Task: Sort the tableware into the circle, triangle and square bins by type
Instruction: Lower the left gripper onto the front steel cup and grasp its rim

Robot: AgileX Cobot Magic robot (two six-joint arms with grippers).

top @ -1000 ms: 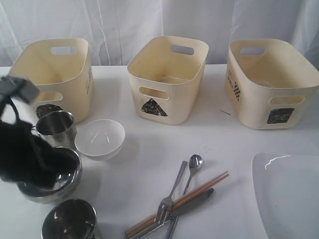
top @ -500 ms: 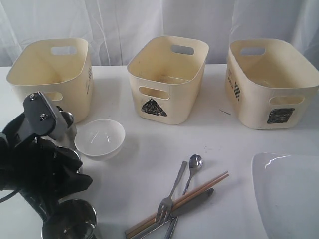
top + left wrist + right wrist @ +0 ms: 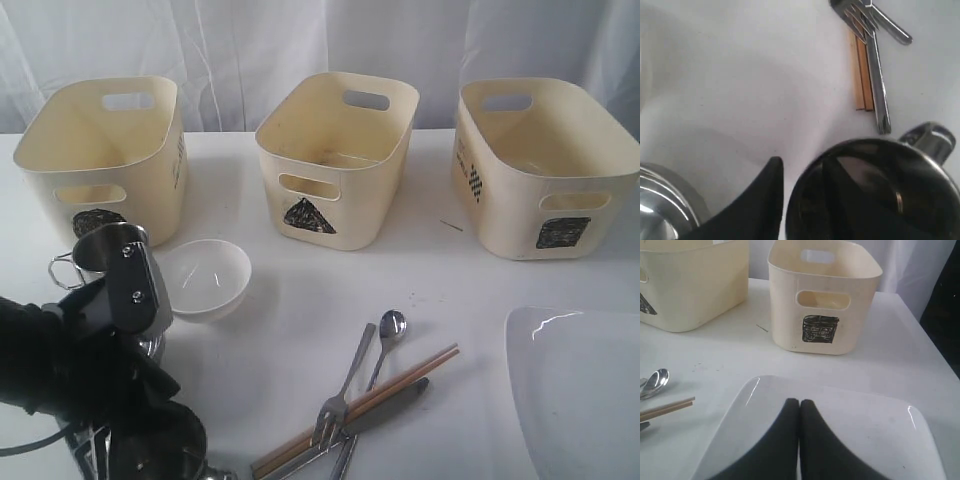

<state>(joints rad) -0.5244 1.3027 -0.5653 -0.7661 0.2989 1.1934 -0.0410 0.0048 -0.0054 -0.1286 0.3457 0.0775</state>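
— Left gripper [image 3: 800, 172]: jaws?
— Apart, straddling the rim of the steel mug [image 3: 875, 190], bottom left of the exterior frame. Pickup step, I judge.
— Next?
— Close on the wall, lift straight, carry to a bin; circle bin [image 3: 40, 200], upper left, is nearest. Right gripper [image 3: 799, 402] hangs pinched shut over the white plate [image 3: 865, 430].

"What did the wrist camera catch?"

"The right gripper [image 3: 799, 403] had its two black fingers pressed flat together above the large white plate [image 3: 875, 440]."

"And past the plate?"

"The square bin [image 3: 822, 295] stood upright on the white table [image 3: 900, 350], apart from the plate. A second cream bin [image 3: 690, 280] stood beside it. Its mark was cut off, possibly a triangle. A spoon [image 3: 655, 381] and the ends of the chopsticks [image 3: 667, 408] lay at the frame's edge."
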